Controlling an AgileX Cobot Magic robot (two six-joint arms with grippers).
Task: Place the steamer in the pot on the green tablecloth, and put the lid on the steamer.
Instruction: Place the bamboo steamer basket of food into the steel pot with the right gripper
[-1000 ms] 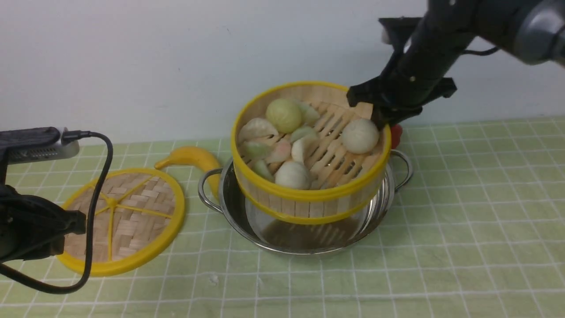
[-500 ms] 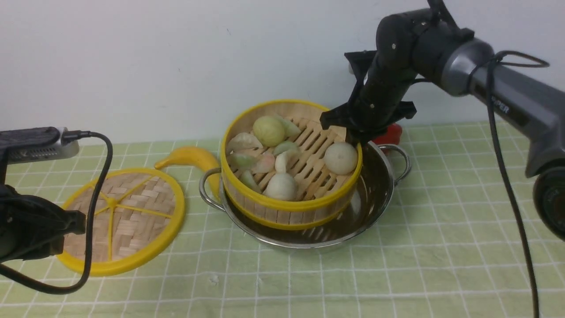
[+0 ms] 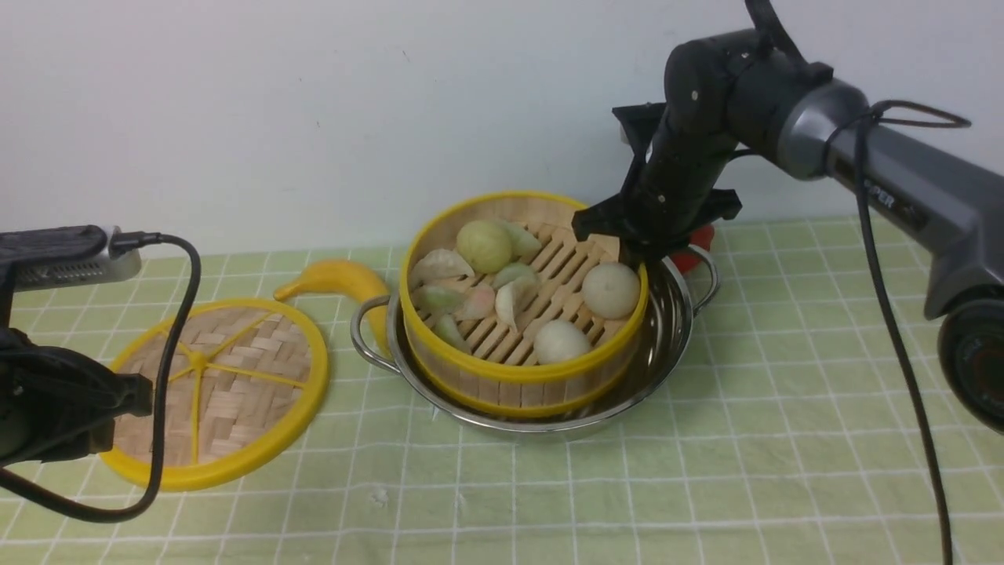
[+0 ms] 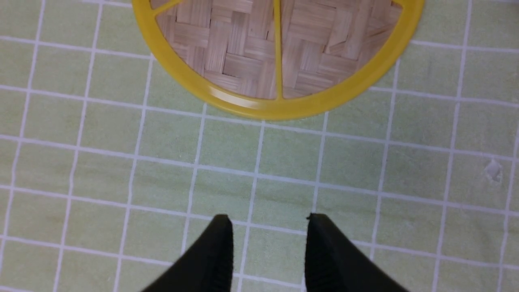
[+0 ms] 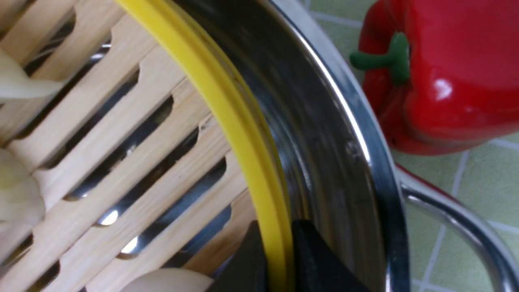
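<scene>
Watching the front view, I am seeing the steamer (image 3: 518, 390) sitting inside the pot (image 3: 668, 345) on the green tablecloth (image 3: 706, 471), crowding the pot's 9 o'clock side and leaving bare steel at 3 o'clock. The right gripper (image 3: 630, 249) is sitting on the steamer's rim at about 2 o'clock, its jaws unreadable there. The right wrist view is settling it: two fingers are pinching the yellow rim, one inside, one outside, with a red pepper (image 5: 446, 73) lying just beyond the pot handle. The lid (image 3: 227, 392) is lying flat at the pot's 9 o'clock, a banana (image 3: 337, 278) at 10 o'clock. The left wrist view is showing the left gripper (image 4: 267, 219): jaws parted, holding nothing, hovering over cloth near the lid's edge.
</scene>
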